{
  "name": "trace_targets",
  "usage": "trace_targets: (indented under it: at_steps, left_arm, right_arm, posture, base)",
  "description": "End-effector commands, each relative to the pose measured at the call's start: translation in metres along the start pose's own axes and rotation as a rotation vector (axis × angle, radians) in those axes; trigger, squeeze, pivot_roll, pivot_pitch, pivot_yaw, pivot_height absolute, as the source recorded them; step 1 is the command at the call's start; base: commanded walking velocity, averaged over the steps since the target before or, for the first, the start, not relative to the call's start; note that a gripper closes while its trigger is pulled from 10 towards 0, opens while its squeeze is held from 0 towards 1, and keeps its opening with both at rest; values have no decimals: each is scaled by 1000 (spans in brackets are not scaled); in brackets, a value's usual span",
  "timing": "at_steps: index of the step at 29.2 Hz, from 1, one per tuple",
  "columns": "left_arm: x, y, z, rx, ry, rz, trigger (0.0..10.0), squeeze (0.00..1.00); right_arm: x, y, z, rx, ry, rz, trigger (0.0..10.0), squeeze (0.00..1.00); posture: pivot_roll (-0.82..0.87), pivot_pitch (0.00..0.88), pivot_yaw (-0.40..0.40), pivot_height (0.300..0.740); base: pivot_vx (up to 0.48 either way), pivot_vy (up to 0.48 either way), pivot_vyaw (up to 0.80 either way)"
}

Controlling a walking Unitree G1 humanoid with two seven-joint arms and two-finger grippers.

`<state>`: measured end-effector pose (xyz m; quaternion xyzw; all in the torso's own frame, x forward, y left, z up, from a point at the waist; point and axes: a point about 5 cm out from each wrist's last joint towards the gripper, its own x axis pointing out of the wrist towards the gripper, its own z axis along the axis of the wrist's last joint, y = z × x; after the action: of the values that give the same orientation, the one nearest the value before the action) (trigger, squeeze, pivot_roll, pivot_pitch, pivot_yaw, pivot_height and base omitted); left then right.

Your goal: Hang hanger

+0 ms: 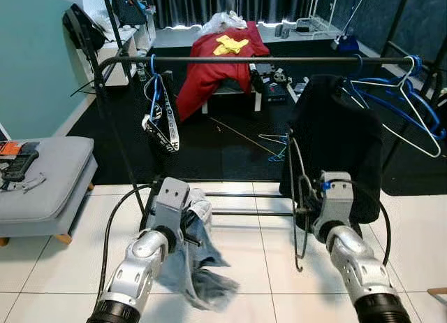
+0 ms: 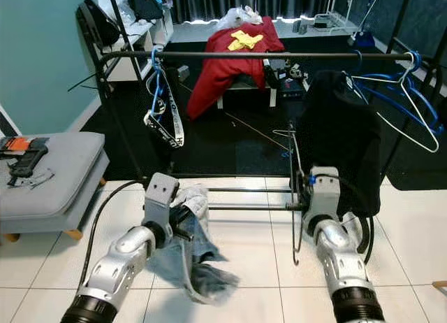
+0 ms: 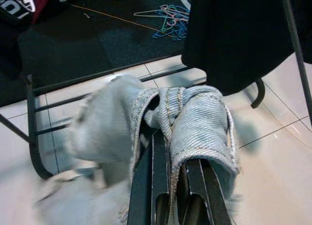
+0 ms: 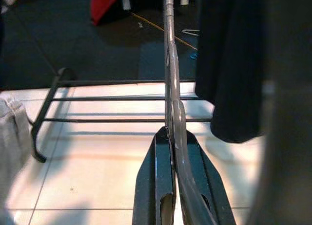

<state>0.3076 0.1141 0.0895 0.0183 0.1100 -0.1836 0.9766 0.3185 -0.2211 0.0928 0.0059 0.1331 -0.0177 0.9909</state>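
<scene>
So we're standing in front of the clothes rack (image 1: 258,59), top rail up high with a black garment (image 1: 336,138) hanging toward its right end and some empty blue hangers (image 1: 412,103) past that. Our left gripper (image 3: 168,152) is clamped on a bunch of light denim (image 1: 198,246), which is soft and floppy and droops toward the tile floor (image 1: 63,267), so it'll swing and sag however we move it. The right gripper (image 4: 173,137) is pinched shut on a thin wire hanger (image 1: 299,197), held low, just in front of the rack's bottom bars and well below the top rail. The hanger looks light, stiff-ish but springy, and probably slippery, so we'd keep hold of a straight stretch of wire.
</scene>
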Motion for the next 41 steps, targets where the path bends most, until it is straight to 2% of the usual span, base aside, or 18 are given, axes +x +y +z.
trace_targets:
  at_steps: [1,5,8,11,12,16,23,31,41]
  left_arm:
    - [1,-3,6,1,-30,-3,10000,0]
    - [-3,-1,6,-1,-28,19,10000,0]
    - [-7,6,4,5,-25,90,10000,0]
    - [-9,9,5,3,-36,118,10000,0]
    - [-10,10,6,6,-46,128,10000,0]
    - [-13,9,7,-2,-64,140,10000,0]
    - [-13,4,7,-15,-67,130,10000,0]
    - [-8,-1,14,-2,-77,93,10000,0]
    - [-9,-5,15,17,-79,73,10000,0]
  right_arm:
    - [-1,3,8,22,-44,6,10000,0]
    - [0,9,9,21,-52,39,10000,0]
    - [0,26,1,-23,-46,145,10000,0]
    - [-1,33,-4,-33,-32,178,10000,0]
    - [-2,38,-6,-36,-30,194,10000,0]
    - [-3,47,-9,-49,-23,223,10000,0]
    - [-3,48,-9,-50,-25,233,10000,0]
    - [-5,44,-10,-41,-37,209,10000,0]
    - [-10,44,-13,-41,-49,206,10000,0]
  posture:
    - [-38,51,37,740]
    - [-33,57,13,740]
    - [-12,74,-55,740]
    - [-8,76,-64,740]
    - [4,94,-104,740]
    - [3,102,-112,740]
    - [-6,104,-95,740]
    - [-12,107,-65,740]
    - [-14,107,-53,740]
  base:
    - [0,0,0]
    - [0,0,0]
    - [0,0,0]
    - [0,0,0]
    - [0,0,0]
    - [0,0,0]
    - [159,0,0]
    - [359,0,0]
    - [385,0,0]
